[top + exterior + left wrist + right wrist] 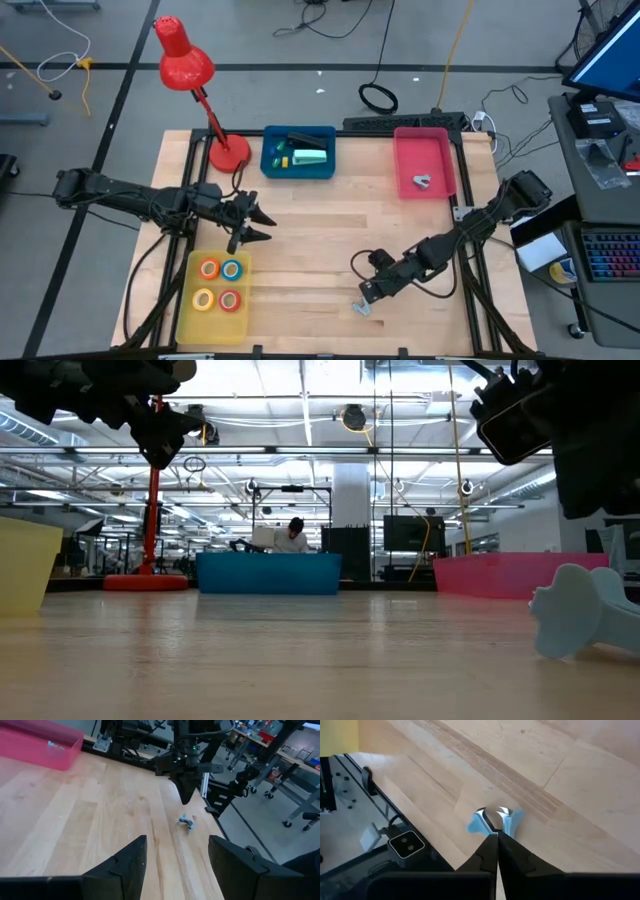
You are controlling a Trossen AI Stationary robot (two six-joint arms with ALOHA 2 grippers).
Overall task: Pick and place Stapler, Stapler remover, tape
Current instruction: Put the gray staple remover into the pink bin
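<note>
On the pale, grained wooden table (320, 250), the right gripper (368, 293) hangs at about five o'clock with its dark, tapered fingers pressed together, holding nothing. Just beneath its tips lies a small pale-blue staple remover (495, 822), winged and glossy. A second one (422, 181) sits in the pink plastic bin (440, 150) at one o'clock. Four ring-shaped tape rolls (220, 284) fill the translucent yellow tray (190, 315) at seven o'clock. The left gripper (262, 225), jaws spread wide and empty, waits at nine o'clock.

Two dark, jointed arms trailing black cables, each ending in matte black, wedge-shaped jaws.
</note>
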